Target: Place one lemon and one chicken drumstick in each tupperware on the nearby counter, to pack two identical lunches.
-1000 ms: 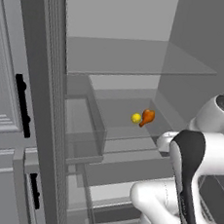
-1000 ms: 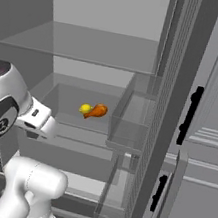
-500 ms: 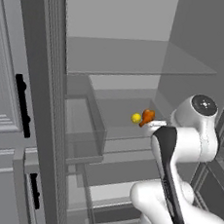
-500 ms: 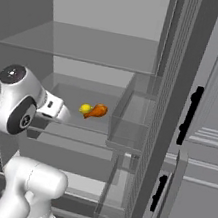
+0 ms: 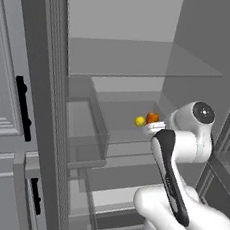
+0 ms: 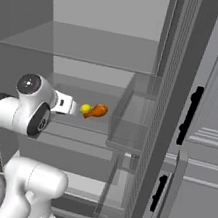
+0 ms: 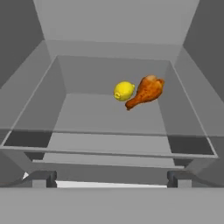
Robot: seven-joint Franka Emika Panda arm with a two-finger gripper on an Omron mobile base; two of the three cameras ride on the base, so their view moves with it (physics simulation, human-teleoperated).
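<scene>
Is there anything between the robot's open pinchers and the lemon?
Yes. In the hand view, the front wall of the clear bin stands between the open gripper and the lemon, which sits beside the chicken drumstick.

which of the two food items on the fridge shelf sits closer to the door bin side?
The drumstick: brown, on the door-bin side of the yellow lemon, the two about touching. In the hand view it lies right of the lemon.
</scene>
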